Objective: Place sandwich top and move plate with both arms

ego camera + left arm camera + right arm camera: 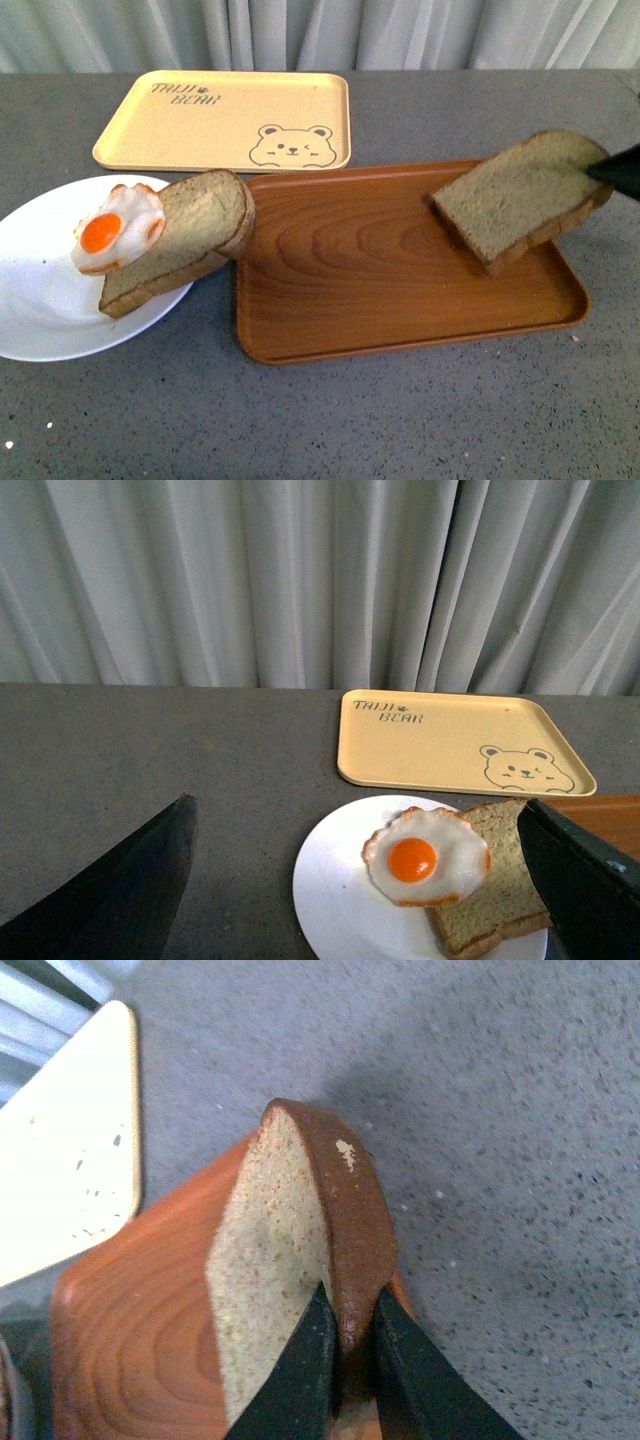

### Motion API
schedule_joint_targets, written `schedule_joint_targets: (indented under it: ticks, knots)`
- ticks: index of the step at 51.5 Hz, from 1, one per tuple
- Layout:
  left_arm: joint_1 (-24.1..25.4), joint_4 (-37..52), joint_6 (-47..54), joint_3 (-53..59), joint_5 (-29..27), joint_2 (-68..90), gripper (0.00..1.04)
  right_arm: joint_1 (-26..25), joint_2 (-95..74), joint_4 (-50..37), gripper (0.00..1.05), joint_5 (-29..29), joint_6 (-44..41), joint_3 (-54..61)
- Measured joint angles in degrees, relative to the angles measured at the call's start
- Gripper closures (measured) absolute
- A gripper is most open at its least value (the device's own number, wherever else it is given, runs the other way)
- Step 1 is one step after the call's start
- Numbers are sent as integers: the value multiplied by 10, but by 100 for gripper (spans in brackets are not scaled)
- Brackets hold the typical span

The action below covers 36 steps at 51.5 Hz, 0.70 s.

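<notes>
The sandwich top (520, 195), a thick brown slice, is held tilted above the right side of the wood-grain tray (340, 270). My right gripper (612, 170) is shut on its crust edge; in the right wrist view its fingers (305, 1370) pinch the crust of the slice (290, 1250). The white plate (40, 290) lies at the left with a smaller bread slice (190, 235) and a fried egg (120, 228) on it. My left gripper (360, 880) is open short of the plate (340, 890), with nothing between its fingers (585, 880).
A beige bear-print tray (225, 120) lies at the back of the grey table, in front of a pale curtain. The smaller slice overhangs the plate's right rim, next to the wood-grain tray's left edge.
</notes>
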State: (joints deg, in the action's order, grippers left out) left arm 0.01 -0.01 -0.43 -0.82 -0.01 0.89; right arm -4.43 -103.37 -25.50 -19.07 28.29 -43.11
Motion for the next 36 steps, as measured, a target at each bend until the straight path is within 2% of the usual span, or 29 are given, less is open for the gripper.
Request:
schedule_joint_targets:
  ticks: [2,12,23,36]
  knots:
    - [0,0,0,0,0,0,9,5,12,0,103,-5,8,-1]
    - [0,0,0,0,0,0,9,55,40,-7,103,-16,49,-30]
    - [0,0,0,0,0,0,9,158,26,-25,103,-15,109,-116]
    - [0,0,0,0,0,0,9,288,-56,-19,103,-2,142,-238]
